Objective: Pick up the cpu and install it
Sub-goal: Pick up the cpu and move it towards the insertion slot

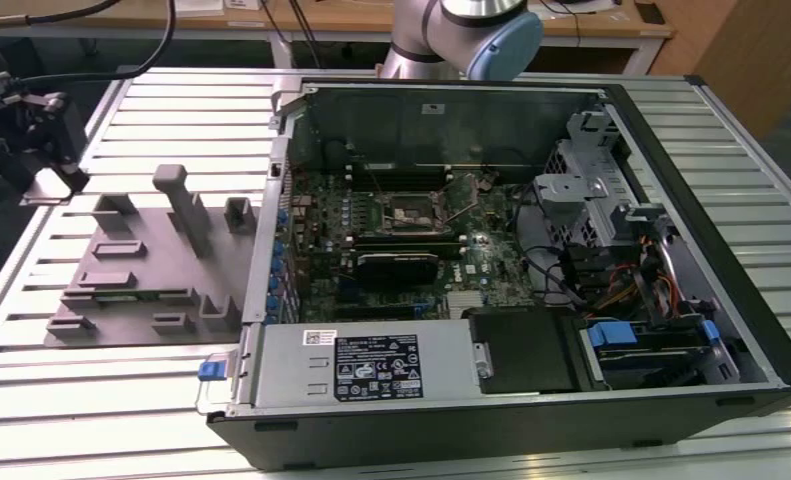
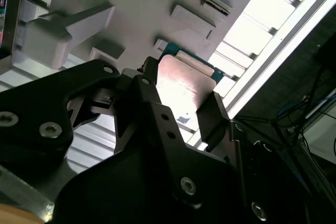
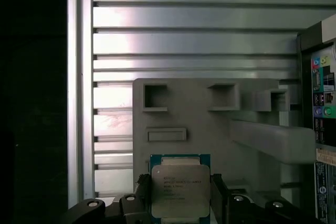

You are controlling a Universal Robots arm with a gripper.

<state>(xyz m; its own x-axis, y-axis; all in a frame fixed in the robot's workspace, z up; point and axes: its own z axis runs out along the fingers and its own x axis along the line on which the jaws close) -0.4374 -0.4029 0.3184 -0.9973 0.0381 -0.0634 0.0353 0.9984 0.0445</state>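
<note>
The cpu (image 3: 180, 190) is a flat square chip with a silvery top plate and a green rim. It sits between the two black fingers (image 3: 143, 192) of my gripper (image 3: 180, 203), which is shut on its opposite edges. In the second wrist view the cpu (image 2: 185, 85) shines between the same fingers (image 2: 212, 114), with the gripper (image 2: 184, 100) over the grey fixture plate (image 2: 142, 9). The exterior view places the gripper (image 1: 51, 178) at the exterior view's left, beside the fixture plate (image 1: 115, 270) and well apart from the open black socket (image 1: 413, 213) on the motherboard.
The open computer case (image 1: 502, 260) fills the middle and the exterior view's right, with a power supply (image 1: 368, 365) along its front wall. The fixture plate carries a tall post (image 1: 175, 200) and several raised blocks and pockets (image 3: 155, 98). The slatted metal table's edge (image 3: 79, 103) runs past the gripper.
</note>
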